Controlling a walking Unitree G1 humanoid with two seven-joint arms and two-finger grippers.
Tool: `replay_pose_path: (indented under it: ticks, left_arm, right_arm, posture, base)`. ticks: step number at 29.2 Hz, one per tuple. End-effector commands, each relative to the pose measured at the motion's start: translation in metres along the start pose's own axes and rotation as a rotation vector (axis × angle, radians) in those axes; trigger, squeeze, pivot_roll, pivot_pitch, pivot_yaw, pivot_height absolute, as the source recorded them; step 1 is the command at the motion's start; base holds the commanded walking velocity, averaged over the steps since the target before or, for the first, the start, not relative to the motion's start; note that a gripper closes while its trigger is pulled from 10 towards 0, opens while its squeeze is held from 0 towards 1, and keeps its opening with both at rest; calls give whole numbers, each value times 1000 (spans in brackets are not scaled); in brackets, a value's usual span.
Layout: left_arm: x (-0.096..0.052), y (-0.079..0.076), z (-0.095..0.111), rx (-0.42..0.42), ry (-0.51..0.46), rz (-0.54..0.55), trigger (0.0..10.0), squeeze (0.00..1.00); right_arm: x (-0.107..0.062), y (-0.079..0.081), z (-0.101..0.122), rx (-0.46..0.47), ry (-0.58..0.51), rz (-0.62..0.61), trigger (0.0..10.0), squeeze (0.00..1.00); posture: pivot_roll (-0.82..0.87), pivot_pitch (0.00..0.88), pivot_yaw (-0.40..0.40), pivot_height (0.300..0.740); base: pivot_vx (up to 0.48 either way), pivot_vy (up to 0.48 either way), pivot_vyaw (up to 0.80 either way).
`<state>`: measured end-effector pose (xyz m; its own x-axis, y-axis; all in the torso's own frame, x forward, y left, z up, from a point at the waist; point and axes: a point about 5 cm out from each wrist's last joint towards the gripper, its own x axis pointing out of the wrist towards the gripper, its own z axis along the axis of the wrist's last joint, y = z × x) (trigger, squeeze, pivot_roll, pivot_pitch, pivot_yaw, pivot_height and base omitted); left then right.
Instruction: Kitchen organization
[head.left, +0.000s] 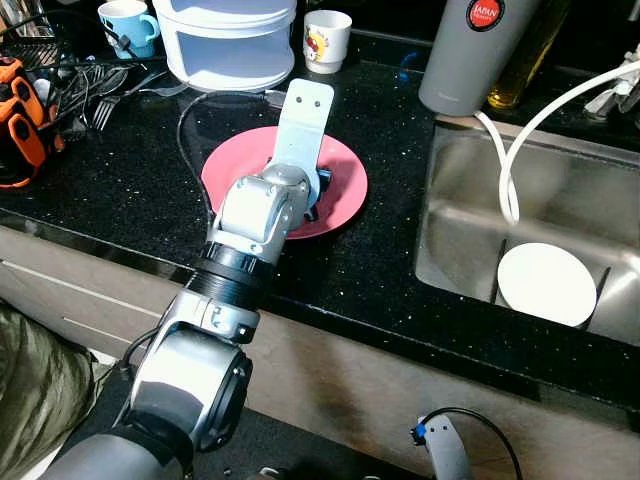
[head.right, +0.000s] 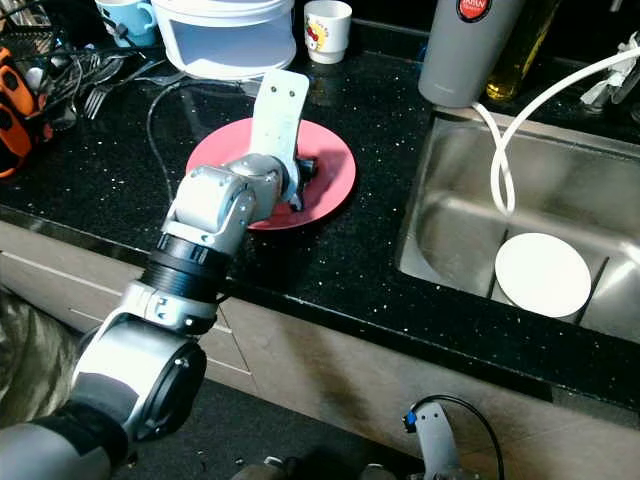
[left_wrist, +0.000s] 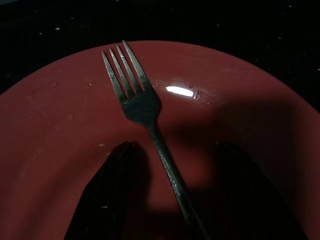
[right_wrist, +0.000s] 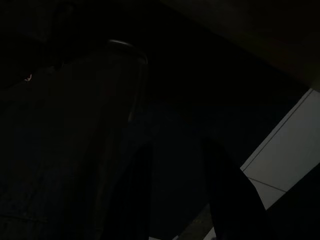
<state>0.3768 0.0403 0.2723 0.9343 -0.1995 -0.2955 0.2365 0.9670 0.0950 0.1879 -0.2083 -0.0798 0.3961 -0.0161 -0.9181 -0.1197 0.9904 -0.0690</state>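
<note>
The fork (left_wrist: 145, 130) lies flat on the red plate (head.left: 345, 195), which sits on the black bench (head.left: 130, 190) just left of the sink (head.left: 470, 190). The left claw (left_wrist: 172, 190) hangs low over the plate, its two fingers (left_wrist: 107, 195) spread wide either side of the fork's handle and not touching it. I'd say it is lined up that way so it can pinch the thin handle across its width. Around the plate are a white lidded container (head.left: 230, 40), a small cup (head.left: 326, 38), a blue mug (head.left: 128, 25) and a rack of cutlery (head.left: 60, 70), all well apart, and a white plate (head.left: 547, 284) rests in the sink. A dark cable (head.left: 190, 110) loops close by the plate's rim. The right arm (head.left: 445, 445) hangs idle below the bench, its claw spread.
</note>
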Motion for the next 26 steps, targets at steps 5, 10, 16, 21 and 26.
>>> replay_pose_path:
  ticks: [5,10,16,21,26]
  left_arm:
    - [5,1,-22,-29,81,-9,6588,0]
    - [6,2,-31,-82,113,-41,0,0]
    - [6,3,-33,-91,123,-43,0,0]
    - [6,5,-34,-99,129,-45,0,0]
    - [6,5,-35,-106,134,-49,0,0]
  right_arm:
    - [0,-3,-2,-4,4,-9,10000,0]
    - [0,-3,-2,-4,5,-9,10000,0]
    - [0,-3,-2,-4,5,-11,10000,0]
    - [0,-3,-2,-5,6,-11,10000,0]
    - [0,-3,-2,-7,7,-10,10000,0]
  posture:
    - [56,189,-30,740]
    - [58,192,-33,740]
    - [56,191,-36,740]
    - [58,189,-37,740]
    - [58,184,-36,740]
  base:
    - [0,0,0]
    - [0,0,0]
    - [0,0,0]
    - [0,0,0]
    - [0,0,0]
